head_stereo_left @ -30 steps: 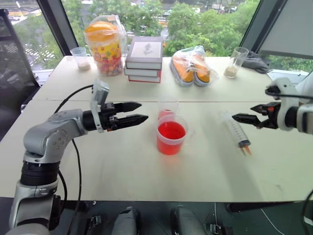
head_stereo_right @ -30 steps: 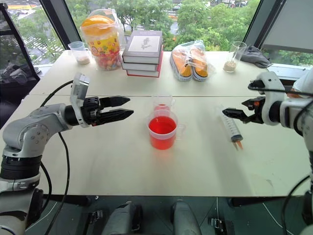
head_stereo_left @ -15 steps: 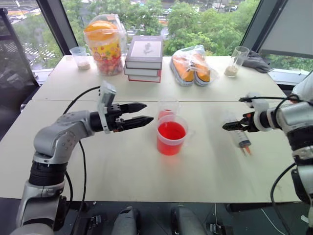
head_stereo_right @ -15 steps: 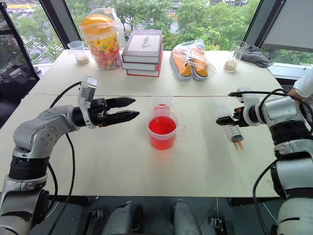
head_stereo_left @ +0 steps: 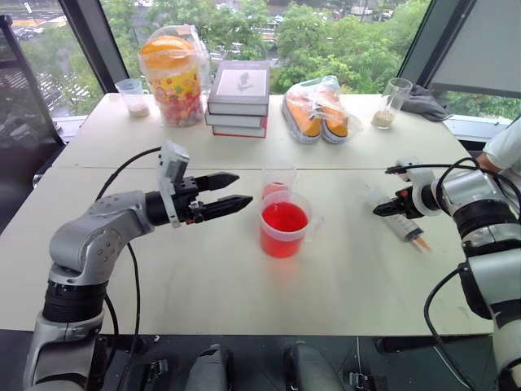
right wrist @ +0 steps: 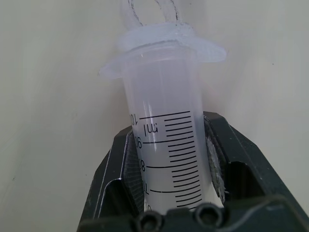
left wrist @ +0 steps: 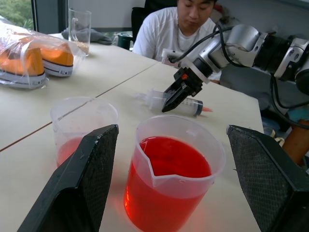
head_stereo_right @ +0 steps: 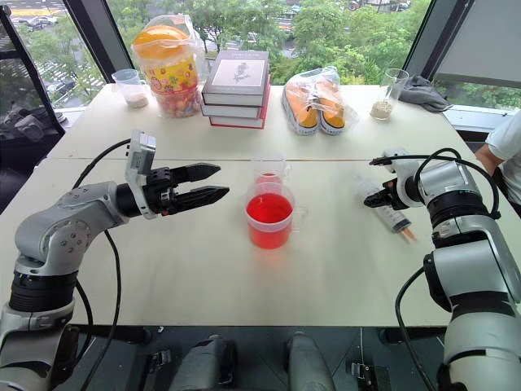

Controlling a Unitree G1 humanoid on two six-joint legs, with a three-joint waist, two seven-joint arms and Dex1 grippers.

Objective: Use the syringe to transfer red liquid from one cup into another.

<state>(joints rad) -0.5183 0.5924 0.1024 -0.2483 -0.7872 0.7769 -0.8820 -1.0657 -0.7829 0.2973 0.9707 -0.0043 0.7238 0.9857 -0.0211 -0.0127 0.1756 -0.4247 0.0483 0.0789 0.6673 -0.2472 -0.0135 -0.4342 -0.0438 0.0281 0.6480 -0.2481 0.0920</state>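
Observation:
The syringe [head_stereo_left: 400, 222] lies on the table at the right, orange tip toward the near edge. My right gripper [head_stereo_left: 383, 209] is shut on the syringe [right wrist: 164, 130] barrel near the flange; its pads [right wrist: 126, 164] press both sides. The wide cup [head_stereo_left: 285, 225] of bright red liquid [left wrist: 175, 157] stands at the table's middle. Just behind it is the narrower cup [head_stereo_left: 279, 181], with a little red at the bottom. My left gripper [head_stereo_left: 242, 188] hovers open and level left of the cups, pointing at them. In the left wrist view the wide cup [left wrist: 174, 179] sits between its fingers [left wrist: 91, 164].
Along the far edge stand a candy jar [head_stereo_left: 173, 77], stacked books [head_stereo_left: 240, 90], bagged orange shoes [head_stereo_left: 319, 110] and two clear cups with beige powder [head_stereo_left: 134, 96] [head_stereo_left: 393, 102]. A grey cloth [head_stereo_left: 423, 102] lies far right. A person [left wrist: 181, 34] sits beyond the table's right side.
My right gripper came down and forward onto the syringe and went from open to shut around its barrel. The left gripper stayed where it was, still open.

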